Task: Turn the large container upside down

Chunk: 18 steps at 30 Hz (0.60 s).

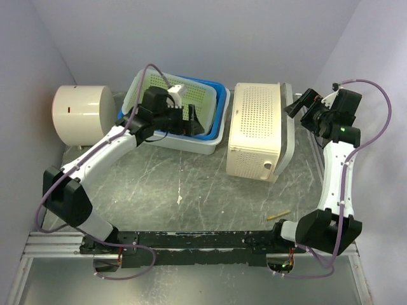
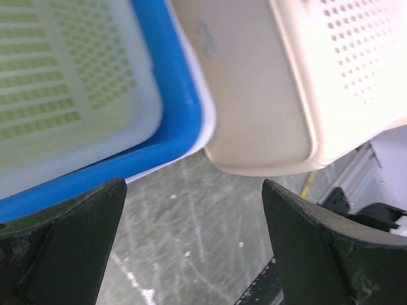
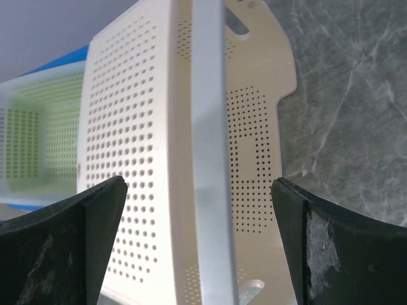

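Observation:
The large container (image 1: 254,130) is a cream perforated bin lying on its side at centre right, its open mouth and rim facing right. My right gripper (image 1: 299,105) hangs open just off that rim at the far right corner. In the right wrist view the rim (image 3: 210,159) runs between the spread fingers (image 3: 70,241) with a gap on both sides. My left gripper (image 1: 191,121) is open above the blue tray (image 1: 216,127). The left wrist view shows bare table between its fingers (image 2: 63,248), with the container's corner (image 2: 267,95) beyond.
A pale green perforated basket (image 1: 165,95) sits inside the blue tray, which sits in a whitish tub just left of the container. A white cylinder (image 1: 79,114) lies at the back left. A small yellow stick (image 1: 278,215) lies near the right arm's base. Walls close in on three sides.

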Each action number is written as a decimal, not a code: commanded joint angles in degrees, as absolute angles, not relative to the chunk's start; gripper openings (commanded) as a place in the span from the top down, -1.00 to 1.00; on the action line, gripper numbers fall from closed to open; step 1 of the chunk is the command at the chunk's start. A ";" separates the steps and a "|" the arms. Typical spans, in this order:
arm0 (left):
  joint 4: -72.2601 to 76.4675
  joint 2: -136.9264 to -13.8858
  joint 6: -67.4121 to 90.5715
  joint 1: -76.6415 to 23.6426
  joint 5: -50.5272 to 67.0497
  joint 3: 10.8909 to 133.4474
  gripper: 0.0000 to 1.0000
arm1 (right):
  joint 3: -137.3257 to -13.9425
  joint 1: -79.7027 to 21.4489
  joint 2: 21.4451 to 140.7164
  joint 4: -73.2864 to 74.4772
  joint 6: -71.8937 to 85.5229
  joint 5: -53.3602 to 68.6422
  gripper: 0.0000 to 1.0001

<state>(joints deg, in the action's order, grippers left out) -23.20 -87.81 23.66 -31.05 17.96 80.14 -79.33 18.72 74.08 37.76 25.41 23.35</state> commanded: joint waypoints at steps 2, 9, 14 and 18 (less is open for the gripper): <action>-13.65 -91.78 31.43 -34.60 23.79 81.87 -0.99 | -80.38 15.60 70.54 38.77 24.27 24.01 -0.92; -10.49 -95.36 32.76 -35.32 25.97 83.05 -0.99 | -79.83 6.09 73.22 37.28 26.08 27.73 -0.83; -8.30 -97.01 34.04 -35.45 28.13 83.59 -0.99 | -83.53 4.48 73.48 38.80 25.01 27.44 -0.81; -8.26 -98.84 34.02 -36.35 29.02 85.82 -0.99 | -84.36 4.60 70.33 41.05 23.64 13.93 -0.88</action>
